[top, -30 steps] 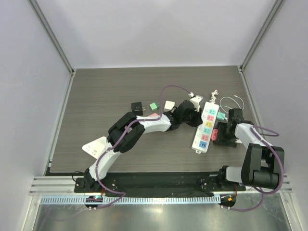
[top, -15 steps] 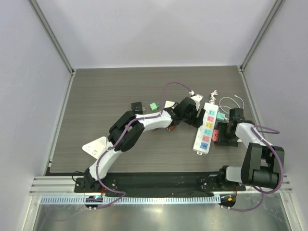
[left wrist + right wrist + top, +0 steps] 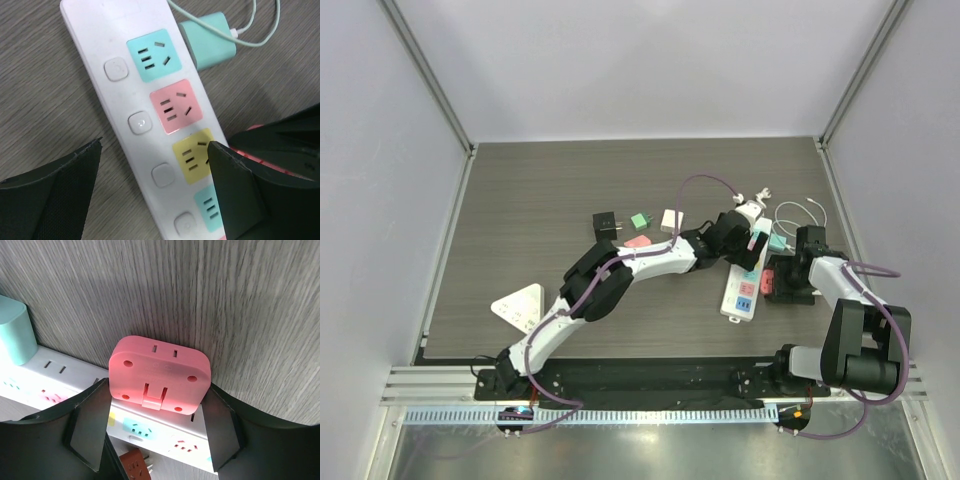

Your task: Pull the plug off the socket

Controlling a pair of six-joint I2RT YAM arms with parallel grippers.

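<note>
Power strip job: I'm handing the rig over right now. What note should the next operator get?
Left tool: open, empty, jaws straddling the power strip at its yellow socket.
Right tool: closed on the pink adapter at the strip's edge.
Mint charger sits against the strip's side; whether seated, unclear.
Done: four loose plugs lie left of the strip.
Left: free the pink adapter, then probably the mint charger.

The dark table [image 3: 540, 190] carries a white power strip [image 3: 738, 297]. Against the strip's right side sit a teal charger [image 3: 207, 42] and a pink adapter [image 3: 159, 372]. Left of it lie a black adapter [image 3: 605, 222], a green plug [image 3: 640, 221] and a white cube [image 3: 671, 219].
</note>
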